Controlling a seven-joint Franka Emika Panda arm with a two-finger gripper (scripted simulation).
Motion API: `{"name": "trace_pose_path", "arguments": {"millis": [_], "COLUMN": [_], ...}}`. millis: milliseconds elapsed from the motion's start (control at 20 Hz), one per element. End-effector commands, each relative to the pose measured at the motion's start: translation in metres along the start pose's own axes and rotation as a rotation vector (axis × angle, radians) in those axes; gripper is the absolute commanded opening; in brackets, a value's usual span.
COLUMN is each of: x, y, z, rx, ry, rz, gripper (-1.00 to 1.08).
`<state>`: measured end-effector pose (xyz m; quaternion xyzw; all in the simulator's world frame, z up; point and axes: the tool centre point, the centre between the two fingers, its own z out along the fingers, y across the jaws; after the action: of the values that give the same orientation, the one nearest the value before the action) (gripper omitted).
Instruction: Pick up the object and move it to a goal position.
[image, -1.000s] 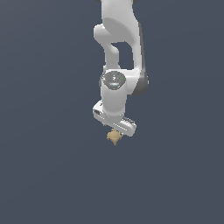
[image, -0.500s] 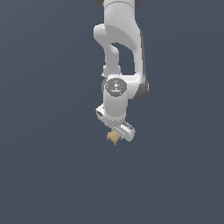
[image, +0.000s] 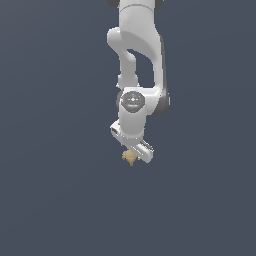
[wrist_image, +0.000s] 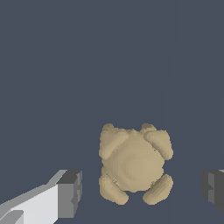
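Since a second ago your arm (image: 137, 65) has turned slightly at the wrist and eased lower; the object (image: 129, 158) sits where it did. Status: approach still under way, grasp not yet made. End effector (wrist_image: 142, 192) open, its two dark pads (wrist_image: 70, 193) standing apart either side of the object (wrist_image: 134, 163), neither touching it in the wrist view. Whether the object rests on a surface you cannot tell from the plain grey ground. Left for you: finish the approach, close, lift, carry to the goal; no goal marker shows. Count: one arm, one end effector, two pads, one object.
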<state>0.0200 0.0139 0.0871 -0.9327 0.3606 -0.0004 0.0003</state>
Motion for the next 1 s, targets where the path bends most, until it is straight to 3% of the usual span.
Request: {"name": "trace_pose_path", "arguments": {"millis": [0,600,650,950], "x": [0.0,0.0,0.0,0.0], "y": [0.0,0.0,0.0,0.0], "z": [0.007,0.048,0.048,0.048], "rx": [-0.001,-0.001,-0.001,-0.001], "ry": [-0.001,-0.001,-0.001,-0.001], "rz": [0.001,0.005,0.005,0.005], "gripper": [1.0,1.0,-1.0,-1.0]}}
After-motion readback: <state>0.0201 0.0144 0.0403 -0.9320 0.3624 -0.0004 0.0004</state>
